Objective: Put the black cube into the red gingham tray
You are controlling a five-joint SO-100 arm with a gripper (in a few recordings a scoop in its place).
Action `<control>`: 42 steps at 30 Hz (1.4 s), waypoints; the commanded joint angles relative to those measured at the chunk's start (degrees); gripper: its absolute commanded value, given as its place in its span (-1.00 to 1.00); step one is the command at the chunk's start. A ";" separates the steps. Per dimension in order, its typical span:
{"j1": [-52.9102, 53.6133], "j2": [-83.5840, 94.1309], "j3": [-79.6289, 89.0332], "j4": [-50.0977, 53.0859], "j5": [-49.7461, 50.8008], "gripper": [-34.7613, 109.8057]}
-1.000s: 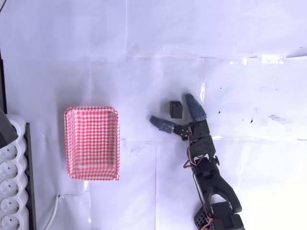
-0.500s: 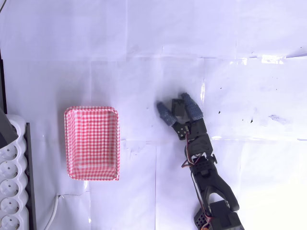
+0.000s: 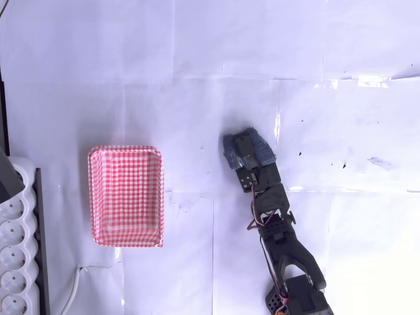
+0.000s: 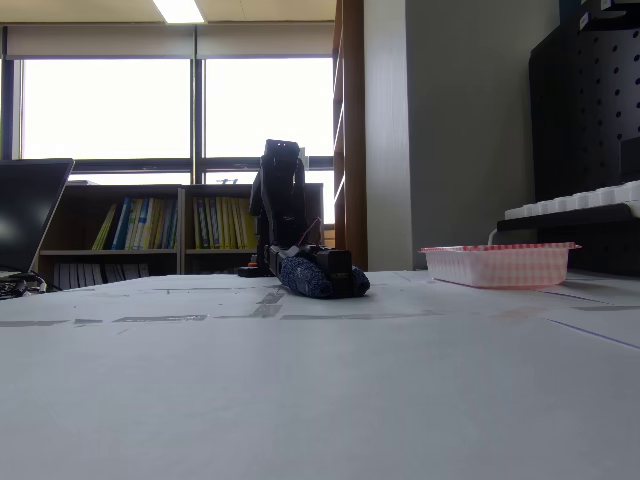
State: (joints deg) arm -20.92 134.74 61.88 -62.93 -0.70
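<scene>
Black robot claw with two blue padded fingers, low on the white paper-covered table, also seen down on the table in the fixed view. Fingers pulled in close from both sides, pinching the small matte black cube. Cube tucked between the blue pads, mostly hidden, just a dark bit peeking out on top in the overhead view. In the fixed view, cube seen as a dark block squeezed at the tip of the claw, right down at the table top.

Well apart from the cube, to its left in the overhead view: the shallow red-and-white checked tray with rounded corners, flat on the table with nothing inside. In the fixed view, tray off to the right of the cube.

Farther left past the tray, at the picture's edge: a white power strip with round sockets.
</scene>
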 commanded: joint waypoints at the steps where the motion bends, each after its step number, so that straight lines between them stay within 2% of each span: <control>1: 0.88 -7.91 0.00 13.97 0.97 -0.52; 8: 0.26 -29.09 8.53 71.37 -0.44 -0.52; 13: -6.33 -36.91 23.64 101.69 -9.67 -0.52; 17: -13.01 -35.42 48.25 124.54 -18.11 -0.52; 19: -16.17 -32.43 61.00 131.66 -22.50 -0.52; 23: -22.06 -25.84 80.42 138.16 -25.84 -0.52; 29: -29.79 -15.12 96.42 137.37 -25.66 -0.52; 35: -34.72 -3.87 101.87 131.13 -22.68 -0.52; 42: -37.00 4.13 102.22 130.25 -22.68 -0.52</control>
State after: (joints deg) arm -56.16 138.25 156.27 68.82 -23.12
